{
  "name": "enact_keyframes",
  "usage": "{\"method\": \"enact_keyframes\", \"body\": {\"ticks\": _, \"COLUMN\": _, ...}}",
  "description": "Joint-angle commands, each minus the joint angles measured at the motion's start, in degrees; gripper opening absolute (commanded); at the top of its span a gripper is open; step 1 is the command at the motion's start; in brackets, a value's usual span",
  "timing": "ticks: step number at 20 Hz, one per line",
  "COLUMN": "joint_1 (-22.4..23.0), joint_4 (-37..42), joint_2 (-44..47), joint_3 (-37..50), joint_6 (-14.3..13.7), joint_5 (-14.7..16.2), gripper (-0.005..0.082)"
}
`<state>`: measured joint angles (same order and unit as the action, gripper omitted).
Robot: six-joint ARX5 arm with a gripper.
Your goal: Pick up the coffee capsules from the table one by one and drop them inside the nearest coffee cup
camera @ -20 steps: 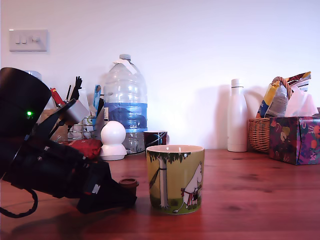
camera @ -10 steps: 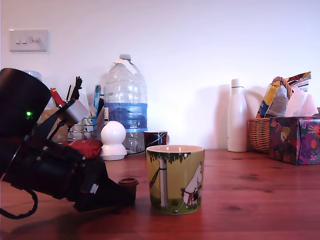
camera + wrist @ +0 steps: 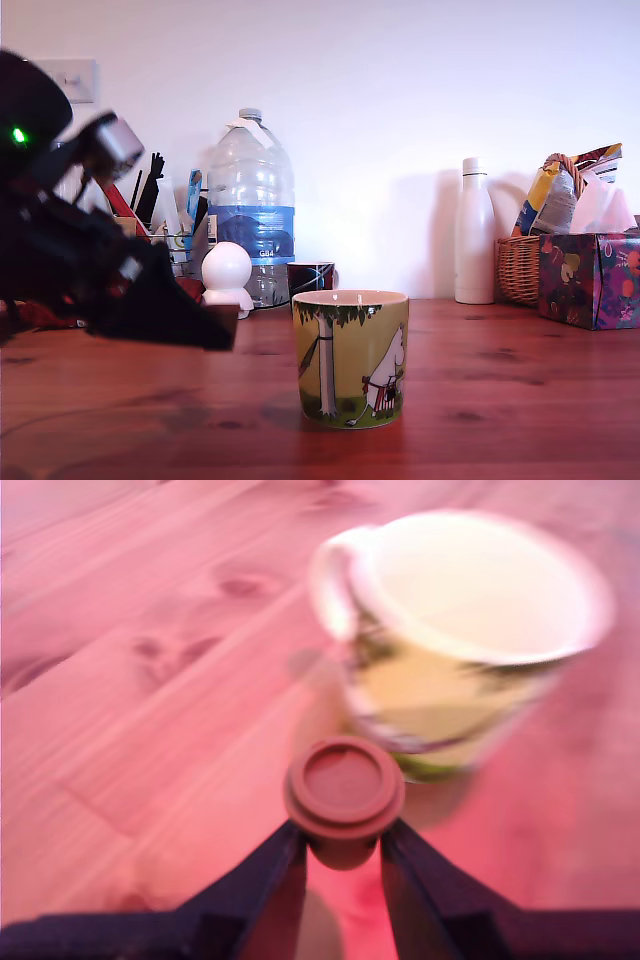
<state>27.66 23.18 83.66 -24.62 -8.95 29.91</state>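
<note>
Brown capsule pinched in the gripper, clear of the table, at the exterior view's left of the cup.

The gripper (image 3: 342, 852) clamps the dark brown capsule (image 3: 344, 792) just under its rim, flat top towards the wrist camera, axis along the fingers; in the exterior view it is a brown blur at the tip of the blurred black gripper (image 3: 90, 270); the yellow-green mug (image 3: 350, 357) stands upright on the wooden table (image 3: 520, 400), blurred in the wrist view.

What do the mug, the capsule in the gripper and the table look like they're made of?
The mug looks like glazed ceramic: printed picture, smooth pale rim. The capsule looks like matte brown plastic, with a moulded rim, though the picture is blurred. The table looks like polished reddish wood, with visible grain and dark knots.
</note>
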Motion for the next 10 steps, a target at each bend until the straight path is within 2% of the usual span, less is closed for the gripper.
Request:
{"method": "enact_keyframes", "body": {"ticks": 1, "joint_1": 0.15, "joint_4": -3.1, "joint_2": -5.4, "joint_3": 0.28, "joint_6": -0.33, "joint_5": 0.85, "gripper": 0.0108}}
{"method": "enact_keyframes", "body": {"ticks": 6, "joint_1": 0.17, "joint_4": -11.13, "joint_2": -16.87, "joint_3": 0.28, "joint_6": -0.11, "joint_5": 1.18, "gripper": 0.0108}}
{"method": "enact_keyframes", "body": {"ticks": 10, "joint_1": 0.85, "joint_4": -12.5, "joint_2": -19.67, "joint_3": 0.17, "joint_6": -0.07, "joint_5": 1.2, "gripper": 0.0107}}
